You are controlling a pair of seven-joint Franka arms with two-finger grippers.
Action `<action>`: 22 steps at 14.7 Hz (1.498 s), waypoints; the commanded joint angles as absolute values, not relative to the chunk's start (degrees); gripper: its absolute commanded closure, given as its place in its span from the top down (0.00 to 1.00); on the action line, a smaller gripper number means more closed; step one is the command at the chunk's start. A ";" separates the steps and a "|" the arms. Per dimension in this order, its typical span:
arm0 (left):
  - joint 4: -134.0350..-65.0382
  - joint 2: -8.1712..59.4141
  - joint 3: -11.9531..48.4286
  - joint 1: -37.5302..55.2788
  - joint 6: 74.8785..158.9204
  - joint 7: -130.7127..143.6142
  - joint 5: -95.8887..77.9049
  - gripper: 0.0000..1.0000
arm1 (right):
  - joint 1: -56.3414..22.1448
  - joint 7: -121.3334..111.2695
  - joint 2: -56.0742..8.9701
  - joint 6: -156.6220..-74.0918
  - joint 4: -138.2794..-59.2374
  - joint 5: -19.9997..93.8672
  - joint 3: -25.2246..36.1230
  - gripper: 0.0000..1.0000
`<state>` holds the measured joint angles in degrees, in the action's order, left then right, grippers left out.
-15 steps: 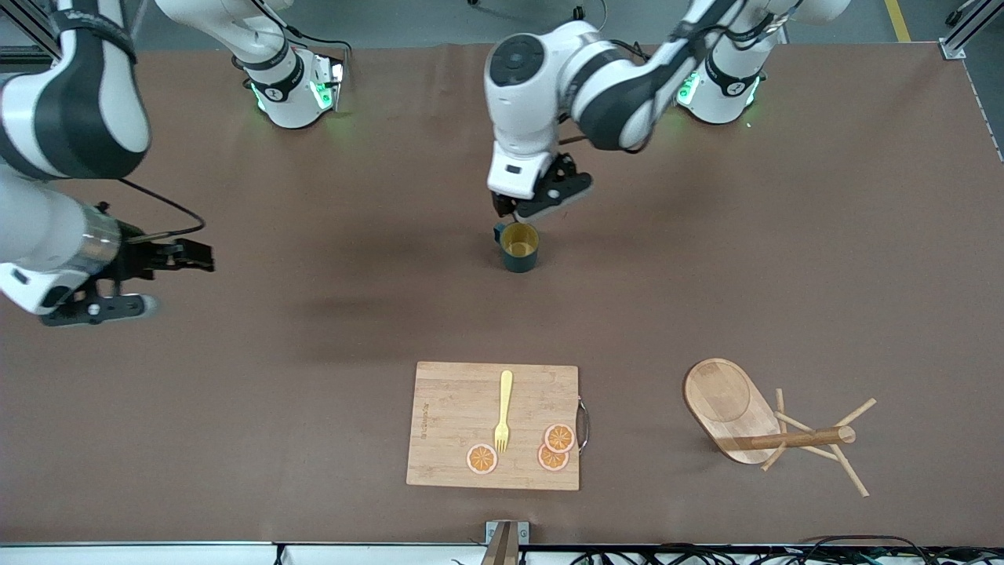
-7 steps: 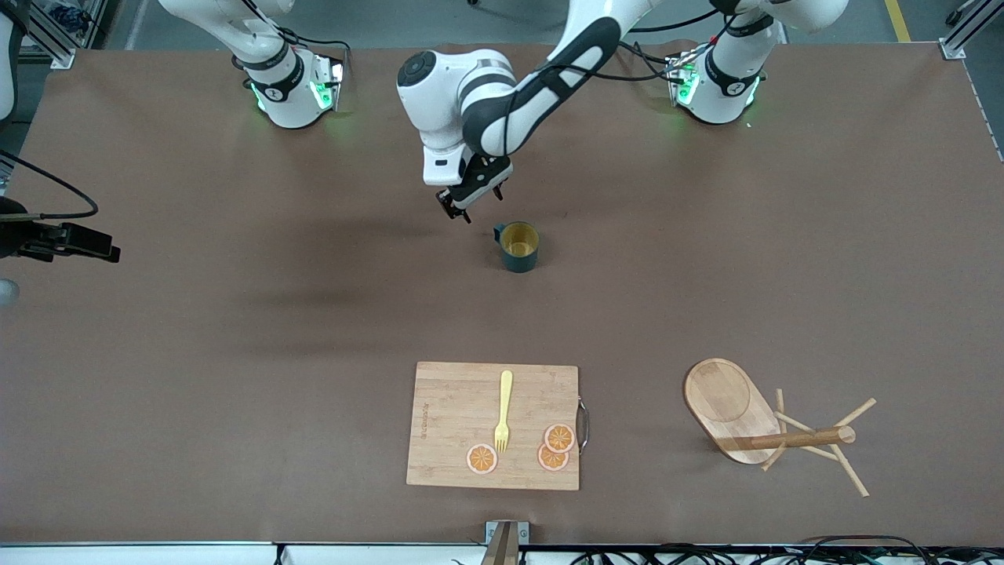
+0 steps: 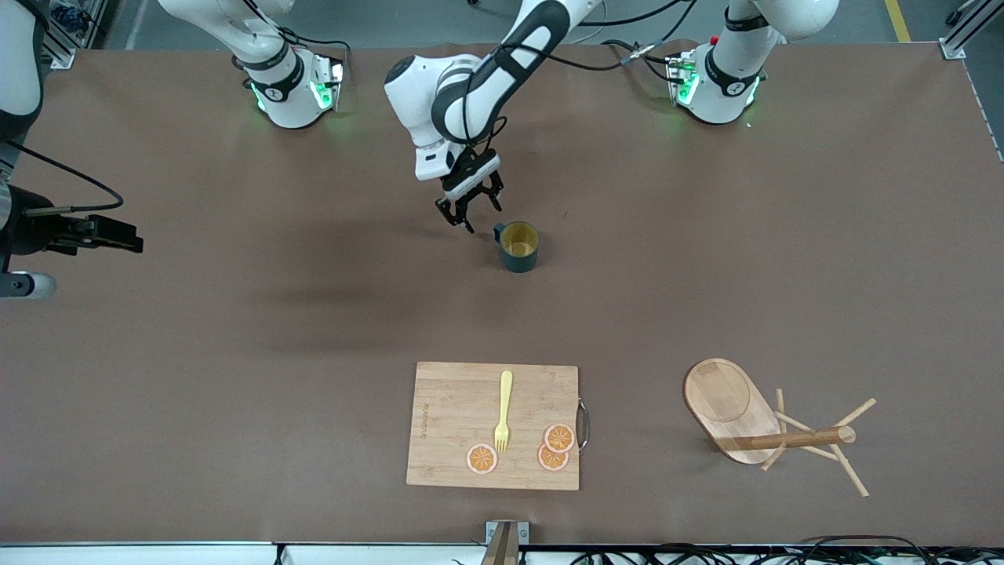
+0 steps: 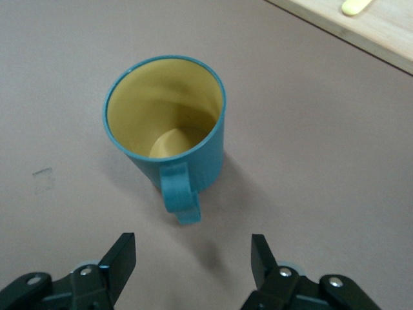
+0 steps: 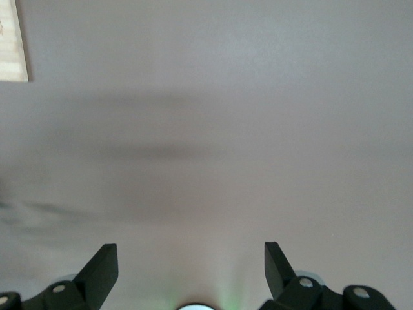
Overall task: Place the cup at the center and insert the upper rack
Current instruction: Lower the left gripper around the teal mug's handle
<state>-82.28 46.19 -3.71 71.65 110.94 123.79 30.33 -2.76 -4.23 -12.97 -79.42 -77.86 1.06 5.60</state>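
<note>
The cup [image 3: 519, 246] stands upright on the brown table near its middle, handle toward the right arm's end. It shows in the left wrist view [image 4: 166, 123], handle [image 4: 181, 197] pointing at the jaws. My left gripper [image 3: 471, 212] is open and empty, low beside the handle without touching it; in its wrist view [image 4: 193, 258] the jaws stand wide apart. The upper rack [image 3: 753, 424] lies on its side near the left arm's end, nearer the front camera. My right gripper [image 5: 190, 258] is open and empty over bare table at the right arm's end [image 3: 31, 282].
A wooden cutting board [image 3: 455, 408] lies nearer the front camera than the cup. It holds a yellow fork [image 3: 503, 410] and three orange slices [image 3: 481, 458]. Its corner shows in the right wrist view [image 5: 11, 45].
My left gripper moved from high above the cup toward the right arm's end, then turned and dropped beside the handle. The right arm swung back toward the table's edge. The cup stayed put.
</note>
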 commanded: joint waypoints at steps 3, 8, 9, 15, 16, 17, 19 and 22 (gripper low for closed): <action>-78.93 51.06 -5.80 74.44 103.89 125.67 34.63 0.79 | -2.55 -4.04 -3.98 -80.93 -86.81 -0.18 5.45 1.00; -77.17 51.68 -6.76 74.53 103.97 128.67 35.15 0.69 | -2.29 -4.57 1.31 -83.23 -91.14 -0.26 5.62 1.00; -77.17 51.94 -6.85 74.53 103.97 128.67 35.77 0.66 | -2.29 -4.66 2.01 -83.23 -91.14 -0.35 5.62 1.00; -77.17 52.38 -6.94 74.53 104.06 130.69 36.74 0.51 | -2.29 -4.48 5.53 -82.80 -91.05 -0.53 5.62 1.00; -77.17 52.38 -6.86 74.53 104.06 130.69 36.74 0.41 | -2.29 -4.48 5.62 -82.53 -91.05 -0.09 5.71 1.00; -77.17 52.38 -6.86 74.53 104.06 130.52 36.74 0.26 | -2.29 -4.48 5.80 -82.36 -91.05 -0.09 5.71 1.00; -77.17 51.95 -6.86 74.44 103.98 130.17 36.74 0.04 | -2.29 -4.48 5.98 -82.35 -91.14 -0.09 5.71 1.00; -77.17 48.45 -6.94 73.83 103.80 128.07 36.22 0.01 | -2.20 -4.57 5.98 -81.92 -91.14 0.00 5.71 1.00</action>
<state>-77.85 51.14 -6.40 73.78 105.29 129.75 35.66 -2.57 -4.26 4.35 -81.82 -89.23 0.55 5.98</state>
